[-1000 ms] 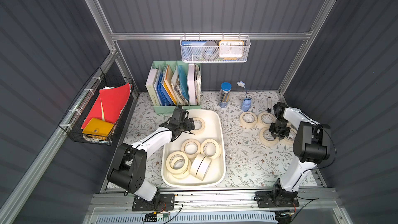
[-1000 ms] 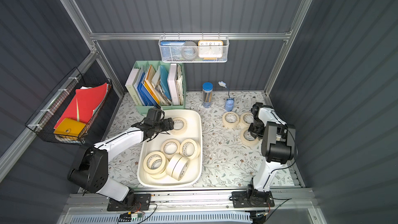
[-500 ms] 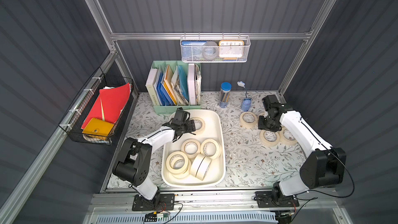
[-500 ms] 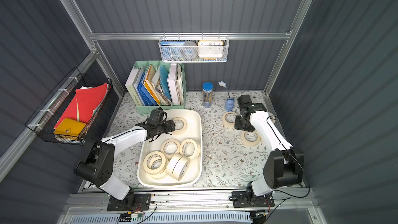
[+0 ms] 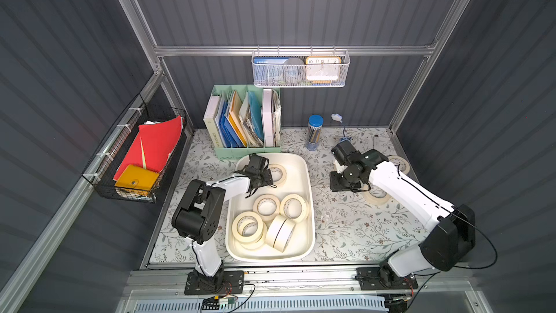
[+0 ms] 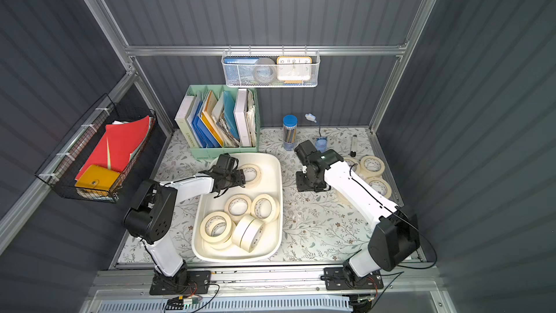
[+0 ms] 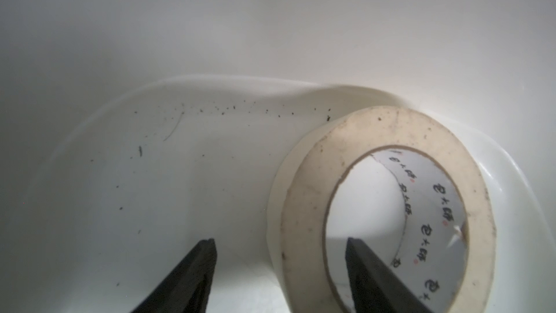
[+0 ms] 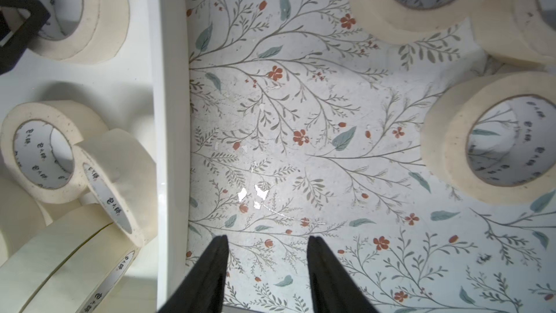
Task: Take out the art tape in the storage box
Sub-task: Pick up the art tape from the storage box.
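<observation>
The storage box (image 5: 311,206) is a cream-white tub in the middle of the floral table, seen in both top views. Several cream art tape rolls lie in it. At its far end lies one roll (image 5: 278,173) (image 7: 385,206). My left gripper (image 5: 268,177) (image 7: 279,240) is open astride that roll's wall, one finger inside the core and one outside, with gaps on both sides. My right gripper (image 5: 341,186) (image 8: 267,237) hangs open and empty over bare table, just right of the box rim (image 8: 171,115). More rolls (image 6: 373,165) (image 8: 493,140) lie on the table at the right.
A mint-green file holder (image 5: 243,121) stands just behind the box. A blue-capped tube (image 5: 314,132) stands at the back of the table. A white mesh basket (image 5: 301,69) hangs on the back wall, and a black wire basket (image 5: 135,152) on the left wall.
My right arm has swung left, away from the rolls on the table towards the box. My left gripper's jaws have narrowed round the roll's wall.
</observation>
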You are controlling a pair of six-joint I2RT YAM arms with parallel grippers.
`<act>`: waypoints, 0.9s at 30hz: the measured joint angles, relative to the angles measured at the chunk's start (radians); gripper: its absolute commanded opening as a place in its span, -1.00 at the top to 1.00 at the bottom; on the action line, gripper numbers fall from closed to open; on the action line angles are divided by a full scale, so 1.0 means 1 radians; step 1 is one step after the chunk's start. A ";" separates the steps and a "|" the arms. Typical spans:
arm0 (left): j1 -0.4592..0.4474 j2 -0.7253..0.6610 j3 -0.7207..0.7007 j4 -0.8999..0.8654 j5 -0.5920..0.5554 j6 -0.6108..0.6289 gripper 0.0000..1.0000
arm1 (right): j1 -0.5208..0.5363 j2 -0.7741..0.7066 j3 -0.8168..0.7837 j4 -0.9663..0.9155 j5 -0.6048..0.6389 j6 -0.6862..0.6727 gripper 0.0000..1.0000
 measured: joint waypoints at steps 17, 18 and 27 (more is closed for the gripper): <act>0.000 -0.011 0.032 -0.020 -0.040 -0.002 0.44 | 0.105 0.101 0.125 0.042 -0.004 0.052 0.03; 0.000 -0.029 0.032 -0.032 -0.045 0.001 0.44 | 0.110 0.116 0.151 0.046 -0.005 0.051 0.03; -0.054 -0.214 0.032 -0.095 -0.074 0.006 0.43 | 0.129 0.267 0.330 0.103 -0.067 0.056 0.02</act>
